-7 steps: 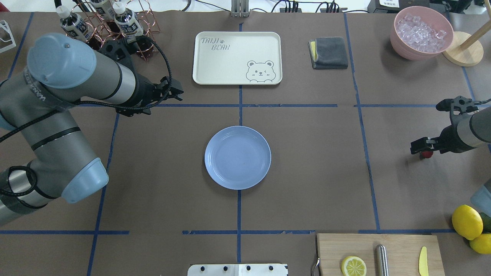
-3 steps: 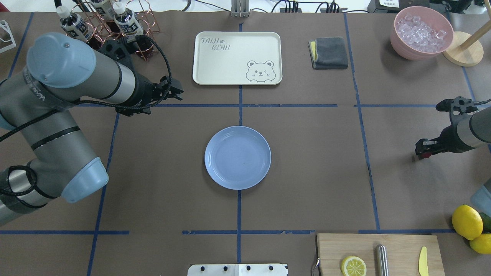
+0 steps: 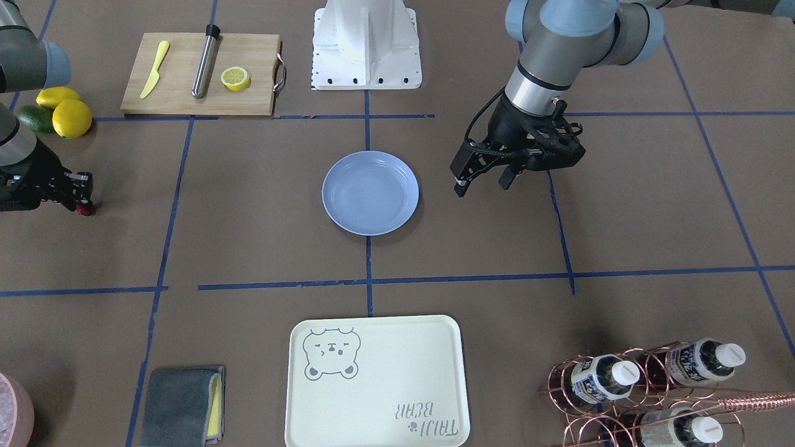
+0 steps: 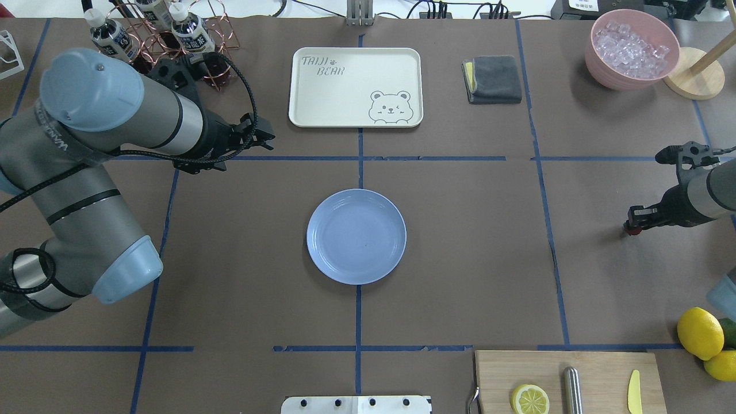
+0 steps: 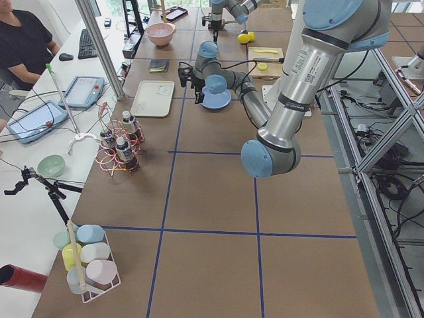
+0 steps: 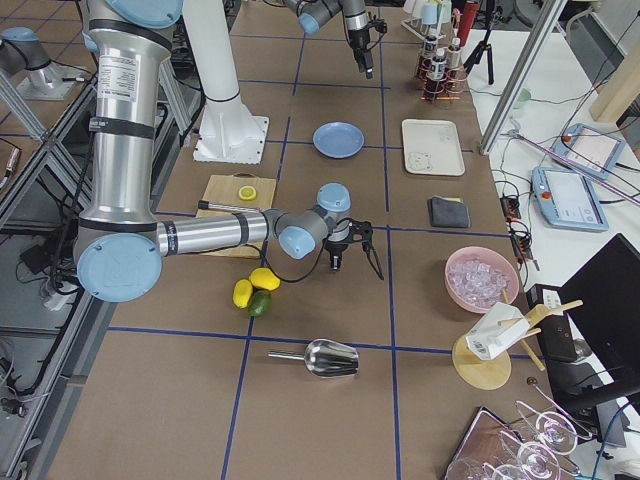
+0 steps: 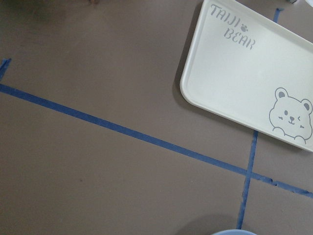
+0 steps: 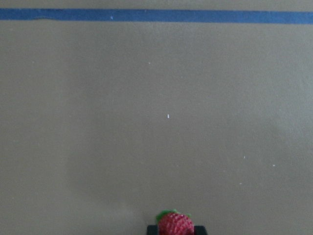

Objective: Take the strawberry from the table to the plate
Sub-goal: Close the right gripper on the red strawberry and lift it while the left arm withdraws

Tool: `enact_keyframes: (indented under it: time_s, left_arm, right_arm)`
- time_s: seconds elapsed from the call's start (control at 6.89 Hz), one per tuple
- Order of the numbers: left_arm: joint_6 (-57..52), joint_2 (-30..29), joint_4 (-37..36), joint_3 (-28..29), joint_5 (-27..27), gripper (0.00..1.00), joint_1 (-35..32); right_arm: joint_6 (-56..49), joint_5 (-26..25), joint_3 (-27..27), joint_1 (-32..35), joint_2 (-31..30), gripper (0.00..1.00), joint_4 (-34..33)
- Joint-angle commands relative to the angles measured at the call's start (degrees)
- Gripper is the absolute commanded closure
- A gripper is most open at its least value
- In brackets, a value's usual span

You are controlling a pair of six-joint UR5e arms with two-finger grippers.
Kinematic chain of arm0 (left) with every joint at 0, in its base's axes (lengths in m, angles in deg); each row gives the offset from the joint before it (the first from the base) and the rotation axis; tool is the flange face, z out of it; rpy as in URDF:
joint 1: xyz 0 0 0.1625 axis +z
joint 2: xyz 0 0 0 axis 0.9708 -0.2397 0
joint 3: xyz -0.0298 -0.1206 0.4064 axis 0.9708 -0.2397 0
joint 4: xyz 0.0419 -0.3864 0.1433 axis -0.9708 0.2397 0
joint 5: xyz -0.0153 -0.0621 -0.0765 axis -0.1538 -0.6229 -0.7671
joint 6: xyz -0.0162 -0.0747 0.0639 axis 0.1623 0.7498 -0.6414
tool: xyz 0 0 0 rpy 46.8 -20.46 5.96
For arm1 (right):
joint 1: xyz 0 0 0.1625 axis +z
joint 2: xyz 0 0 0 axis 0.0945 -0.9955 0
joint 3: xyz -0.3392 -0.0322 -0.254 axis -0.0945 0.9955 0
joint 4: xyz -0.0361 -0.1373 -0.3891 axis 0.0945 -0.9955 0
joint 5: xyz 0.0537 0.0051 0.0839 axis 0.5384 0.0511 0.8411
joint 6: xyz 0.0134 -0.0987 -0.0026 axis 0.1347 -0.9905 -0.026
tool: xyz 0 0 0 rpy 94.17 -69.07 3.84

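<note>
The strawberry [image 4: 629,232] is a tiny red berry at the table's [image 4: 460,259] right side, far from the plate. My right gripper [image 4: 631,226] is shut on it, low over the brown paper. In the right wrist view the strawberry [image 8: 175,225] sits pinched between the black fingertips [image 8: 199,229] at the bottom edge. The front view shows the same strawberry [image 3: 87,212] at the tip of the right gripper [image 3: 84,203]. The light-blue plate [image 4: 356,236] lies empty at the centre. My left gripper [image 3: 481,186] hangs open and holds nothing, beside the plate [image 3: 370,192].
A cream bear tray [image 4: 355,86] lies beyond the plate, with a grey cloth [image 4: 493,79] and a pink bowl of ice [image 4: 631,49] further right. A cutting board [image 4: 569,379] with a lemon half, whole lemons [image 4: 700,332] and a bottle rack [image 4: 167,34] line the edges.
The right gripper's fingers have drawn together onto the strawberry, and the gripper has dipped slightly. The left arm has not moved.
</note>
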Motion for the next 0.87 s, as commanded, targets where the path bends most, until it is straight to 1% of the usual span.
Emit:
enact_keyframes:
  time_s: [0.0, 0.15, 0.29, 0.44, 0.58, 0.73]
  left_arm:
    - [-2.1, 0.1, -0.5, -0.1, 0.0, 0.0, -1.9]
    - [-8.9, 0.1, -4.1, -0.2, -0.1, 0.0, -4.0]
    - [-14.5, 0.1, -6.0, -0.1, -0.1, 0.0, -6.2]
    - [-20.5, 2.8, -6.6, -0.2, -0.1, 0.0, -8.0]
    - [-28.8, 4.9, -6.8, -0.1, -0.3, 0.0, -11.1]
    - [-35.1, 7.2, -6.8, -0.1, -0.5, 0.0, -13.6]
  right_arm:
    - [0.1, 0.5, -4.5, 0.8, 0.4, 1.0, -1.2]
    - [0.2, 0.8, -6.9, 0.9, 3.7, 1.0, -6.0]
    - [0.8, 0.8, -7.9, 0.9, 9.7, 1.0, -12.7]
    - [1.0, 0.9, -8.6, 0.2, 15.6, 1.0, -19.1]
    - [2.5, 1.9, -9.1, -1.1, 20.8, 1.0, -24.0]
    - [5.6, 1.8, -9.1, -3.9, 24.7, 1.0, -25.7]
